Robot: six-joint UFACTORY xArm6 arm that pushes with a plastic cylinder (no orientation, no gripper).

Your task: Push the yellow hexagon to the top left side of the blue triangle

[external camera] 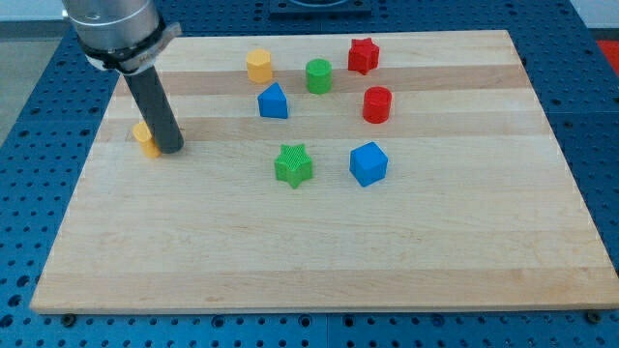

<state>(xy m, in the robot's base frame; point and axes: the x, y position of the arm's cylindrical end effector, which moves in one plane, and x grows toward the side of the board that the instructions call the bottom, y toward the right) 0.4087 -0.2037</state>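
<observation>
While my tip touches a yellow block, the yellow hexagon sits just above the blue triangle.

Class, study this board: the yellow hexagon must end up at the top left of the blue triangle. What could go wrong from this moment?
1. My tip sits against a small yellow block at the view's left, far from the yellow hexagon; it might drag the wrong block.
2. The hexagon already lies near the blue triangle; a hard push may knock the triangle.
3. The green cylinder stands close on the right and could be bumped.
</observation>
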